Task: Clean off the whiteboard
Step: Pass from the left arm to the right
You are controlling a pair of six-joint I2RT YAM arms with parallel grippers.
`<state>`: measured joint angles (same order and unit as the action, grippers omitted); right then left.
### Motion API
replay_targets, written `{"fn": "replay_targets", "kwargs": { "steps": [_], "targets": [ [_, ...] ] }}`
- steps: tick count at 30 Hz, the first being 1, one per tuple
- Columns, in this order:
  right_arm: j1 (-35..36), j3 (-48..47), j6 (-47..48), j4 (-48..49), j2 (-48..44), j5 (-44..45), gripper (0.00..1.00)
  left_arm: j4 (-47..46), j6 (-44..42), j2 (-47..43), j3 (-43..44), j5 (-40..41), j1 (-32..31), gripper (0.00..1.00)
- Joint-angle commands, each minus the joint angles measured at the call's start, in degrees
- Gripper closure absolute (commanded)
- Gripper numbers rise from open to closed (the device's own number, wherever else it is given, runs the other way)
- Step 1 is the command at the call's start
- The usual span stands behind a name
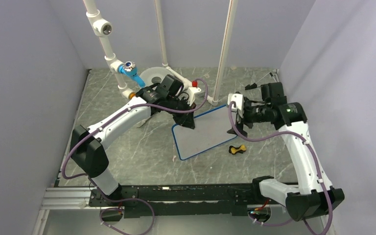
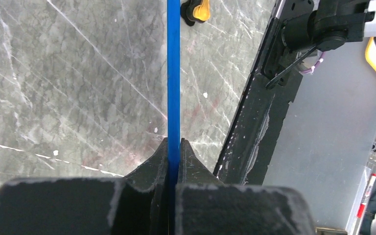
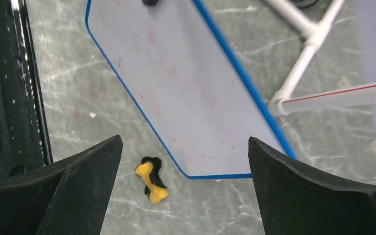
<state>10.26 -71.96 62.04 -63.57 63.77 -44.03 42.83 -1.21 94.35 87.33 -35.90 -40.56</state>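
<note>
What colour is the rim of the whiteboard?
Blue, all round the whiteboard; clearest in the right wrist view.

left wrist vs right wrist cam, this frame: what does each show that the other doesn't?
Left wrist only: the grasp itself. The left gripper is shut on the whiteboard, which is seen edge-on as a thin blue rim.
Right wrist only: the board's face with faint red smears, the right gripper open and holding nothing, and the white pipe frame.
Both: the whiteboard, the yellow-and-black bone-shaped piece, and the grey marbled table.
</note>
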Motion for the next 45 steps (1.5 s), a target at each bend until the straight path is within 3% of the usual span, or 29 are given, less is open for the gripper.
{"fn": "replay_targets", "kwargs": {
  "steps": [1, 6, 12, 25, 34, 36, 43, 45],
  "targets": [
    [-0.48, -9.65, -0.05, -6.70, 3.59, -6.86, 0.00, -1.87, -3.13, -1.30, 1.43, -1.21, 0.17, 1.00],
    [-0.29, -18.80, 2.79, -12.87, 11.90, -6.06, 0.00, -0.12, -6.82, -2.73, 1.46, 0.46, -0.93, 1.00],
    [-0.07, -22.64, 5.02, -18.44, 17.42, -7.72, 0.05, 0.93, -10.12, -4.14, 0.58, 2.13, -2.15, 1.00],
    [5.81, -20.80, 5.26, -21.17, 24.42, -7.84, 0.32, 2.45, -13.70, -4.37, 1.88, 1.69, -3.94, 1.00],
    [6.67, -17.92, 9.82, -22.12, 25.83, -7.81, 0.34, 1.37, -14.79, -5.75, 0.53, 0.11, -4.22, 1.00],
    [7.55, -16.67, 10.33, -22.16, 25.71, -7.82, 0.45, 1.18, -14.62, -5.47, 0.84, -0.13, -4.18, 1.00],
    [8.90, -15.63, 8.60, -19.80, 24.48, -6.30, 0.96, 0.59, -13.58, -4.49, 1.83, -0.47, -4.18, 1.00],
    [8.72, -16.07, 8.16, -19.70, 23.94, -5.35, 1.00, -0.31, -12.96, -5.12, 1.27, 0.50, -4.20, 1.00]
  ]
}}
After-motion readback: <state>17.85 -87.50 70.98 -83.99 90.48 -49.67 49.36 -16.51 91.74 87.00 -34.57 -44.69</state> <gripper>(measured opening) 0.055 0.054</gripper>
